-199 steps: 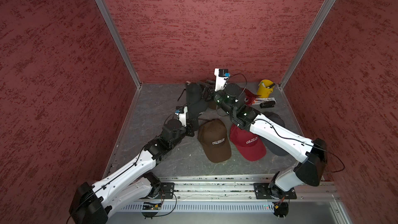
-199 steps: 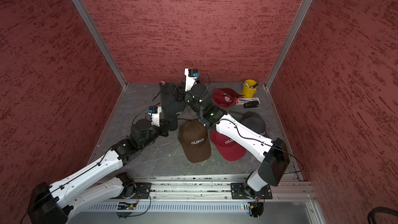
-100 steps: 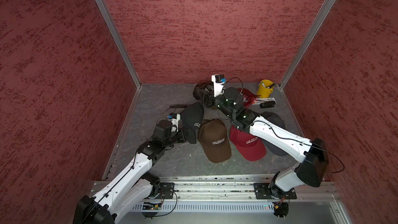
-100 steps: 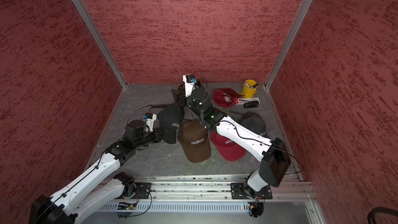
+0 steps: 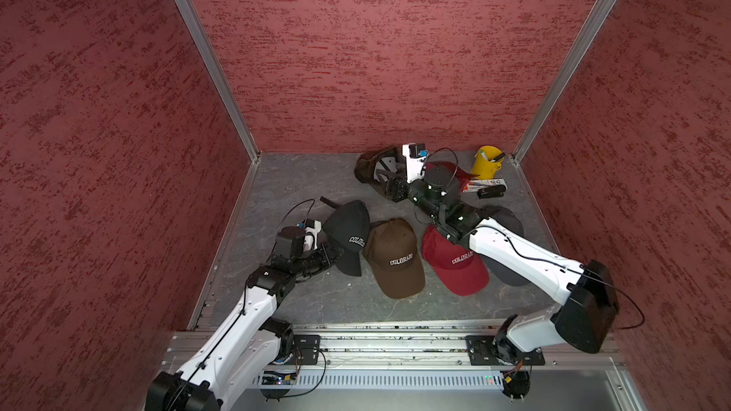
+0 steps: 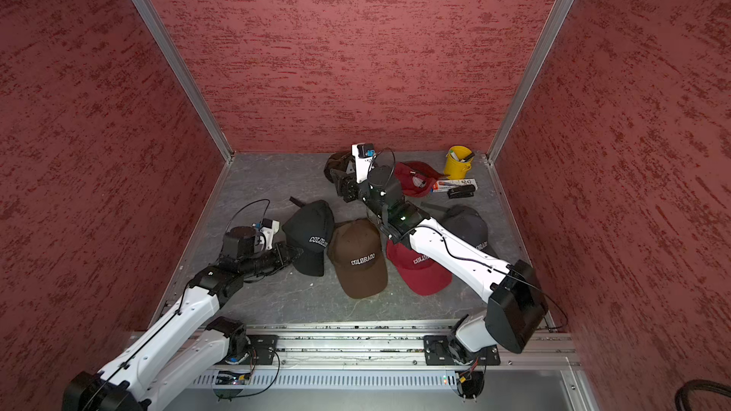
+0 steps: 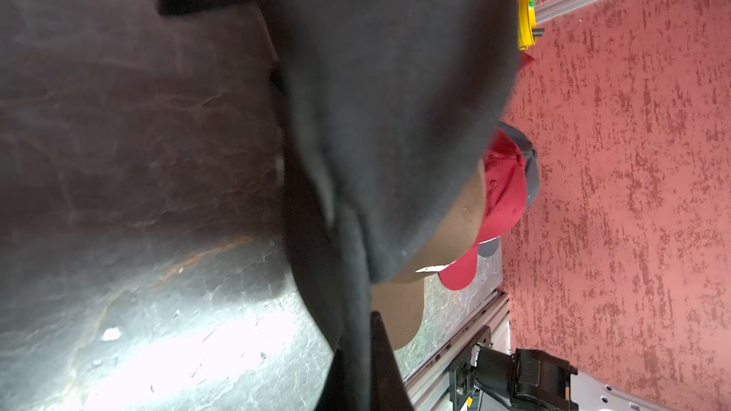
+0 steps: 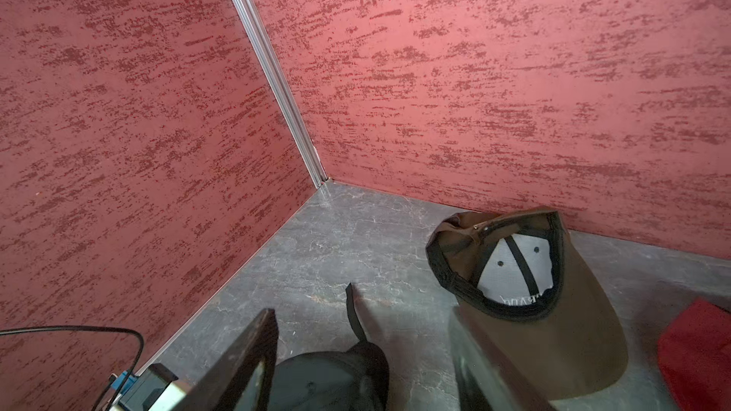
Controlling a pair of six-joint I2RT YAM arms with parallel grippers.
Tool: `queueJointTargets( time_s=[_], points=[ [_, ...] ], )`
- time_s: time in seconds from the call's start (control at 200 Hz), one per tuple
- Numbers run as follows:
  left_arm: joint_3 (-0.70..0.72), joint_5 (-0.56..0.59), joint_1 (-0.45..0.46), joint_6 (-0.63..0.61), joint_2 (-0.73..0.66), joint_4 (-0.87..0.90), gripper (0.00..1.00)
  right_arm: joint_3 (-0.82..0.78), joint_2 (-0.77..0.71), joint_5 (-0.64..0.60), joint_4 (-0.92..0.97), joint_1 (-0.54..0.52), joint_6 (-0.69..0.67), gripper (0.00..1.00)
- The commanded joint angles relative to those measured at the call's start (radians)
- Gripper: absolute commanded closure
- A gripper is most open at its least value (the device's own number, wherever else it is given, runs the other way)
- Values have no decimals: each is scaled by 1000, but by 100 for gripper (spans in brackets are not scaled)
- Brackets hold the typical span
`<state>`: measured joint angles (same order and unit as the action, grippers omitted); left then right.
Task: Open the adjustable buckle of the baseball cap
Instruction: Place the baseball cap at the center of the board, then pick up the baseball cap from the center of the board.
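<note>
A black baseball cap (image 5: pixel 348 231) (image 6: pixel 310 231) lettered COLORADO lies on the grey floor, left of the middle. Its loose strap (image 5: pixel 329 203) (image 8: pixel 354 318) trails toward the back, and I cannot make out the buckle. My left gripper (image 5: pixel 336 255) (image 6: pixel 294 256) sits at the cap's near left side. In the left wrist view this left gripper (image 7: pixel 358 334) is shut on a fold of the black cap (image 7: pixel 395 112). My right gripper (image 5: pixel 387 187) (image 8: pixel 362 316) hangs open behind the black cap (image 8: pixel 328 381), holding nothing.
A brown cap (image 5: pixel 395 258), a red cap (image 5: pixel 455 266) and a grey cap (image 5: pixel 506 223) lie in a row to the right. An upturned brown cap (image 8: pixel 526 302) and another red cap (image 6: pixel 413 181) lie at the back. A yellow cup (image 5: pixel 487 162) stands in the back right corner.
The black cap was stretched between both grippers near the back. The right gripper has let go and opened. The left arm has drawn the cap forward and left, down onto the floor.
</note>
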<state>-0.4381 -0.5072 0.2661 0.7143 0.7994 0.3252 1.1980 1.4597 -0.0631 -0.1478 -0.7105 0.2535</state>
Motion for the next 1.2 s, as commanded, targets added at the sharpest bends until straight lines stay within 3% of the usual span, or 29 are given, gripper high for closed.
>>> queueJointTargets(
  time_s=[0.0, 0.05, 0.316, 0.426, 0.566, 0.912, 1.197],
  points=[
    [9, -4, -15, 60, -30, 85, 84, -23, -36, 39, -21, 39, 1, 32],
    [11, 13, -20, 76, -38, 123, 74, -36, -36, 48, -22, 58, 4, 32],
    [-27, 166, -21, 127, -80, 345, 47, -74, -12, 89, -39, 146, -5, 31],
    [-62, 231, -21, 129, -105, 425, 24, -50, 58, 103, -15, 187, -7, 30],
    [-95, 279, -18, 116, -96, 451, 9, 12, 145, 125, 22, 233, -13, 30],
    [-204, 322, -10, 24, 80, 372, 2, 199, 381, 173, 66, 313, -32, 30],
    [-362, 473, 68, -83, 35, 409, 0, 365, 592, 254, 155, 367, -70, 31]
  ],
)
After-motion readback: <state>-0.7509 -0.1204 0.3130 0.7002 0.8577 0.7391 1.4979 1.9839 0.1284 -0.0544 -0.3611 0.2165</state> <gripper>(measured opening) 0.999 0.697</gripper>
